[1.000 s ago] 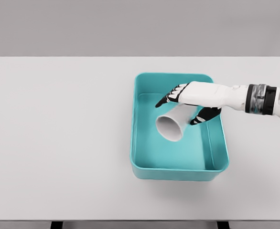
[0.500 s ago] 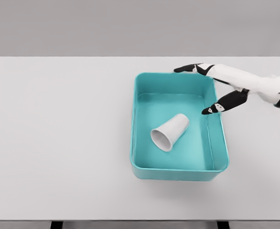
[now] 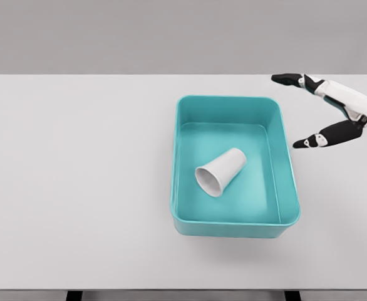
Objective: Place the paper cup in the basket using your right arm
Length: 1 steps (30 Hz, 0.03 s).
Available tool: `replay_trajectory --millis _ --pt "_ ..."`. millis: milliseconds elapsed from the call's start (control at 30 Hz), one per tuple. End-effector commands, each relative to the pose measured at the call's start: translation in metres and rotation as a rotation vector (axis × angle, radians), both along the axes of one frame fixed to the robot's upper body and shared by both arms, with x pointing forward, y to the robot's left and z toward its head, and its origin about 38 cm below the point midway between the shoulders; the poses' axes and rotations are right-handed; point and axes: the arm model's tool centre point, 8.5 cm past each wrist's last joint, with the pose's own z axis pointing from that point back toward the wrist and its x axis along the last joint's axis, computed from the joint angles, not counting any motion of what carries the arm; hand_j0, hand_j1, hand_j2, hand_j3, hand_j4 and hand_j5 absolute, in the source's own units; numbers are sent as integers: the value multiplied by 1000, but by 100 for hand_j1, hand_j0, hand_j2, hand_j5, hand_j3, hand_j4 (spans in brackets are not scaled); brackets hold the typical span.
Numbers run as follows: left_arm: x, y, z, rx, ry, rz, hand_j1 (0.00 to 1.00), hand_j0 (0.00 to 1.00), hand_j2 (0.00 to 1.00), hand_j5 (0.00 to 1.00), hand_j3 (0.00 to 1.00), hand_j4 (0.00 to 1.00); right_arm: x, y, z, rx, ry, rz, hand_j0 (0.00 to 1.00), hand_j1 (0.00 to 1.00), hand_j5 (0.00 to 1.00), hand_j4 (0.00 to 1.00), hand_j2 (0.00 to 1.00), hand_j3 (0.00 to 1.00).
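We see the cup (image 3: 220,172) lying on its side inside the basket (image 3: 182,164), its open mouth facing 7 o'clock, near the middle of the basket floor. Our right hand (image 3: 331,113) is over the worktop (image 3: 77,175) at 2 o'clock of the basket, clear of its rim, fingers spread wide and grasping nothing.

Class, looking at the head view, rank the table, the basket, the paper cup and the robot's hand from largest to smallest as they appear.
1. table
2. basket
3. right hand
4. paper cup
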Motion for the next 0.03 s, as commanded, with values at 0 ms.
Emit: replay_trajectory --millis 0 --pt "-1 0 0 0 2 6 100 100 100 100 100 100 0 -2 2 7 -2 -4 100 100 100 100 100 100"
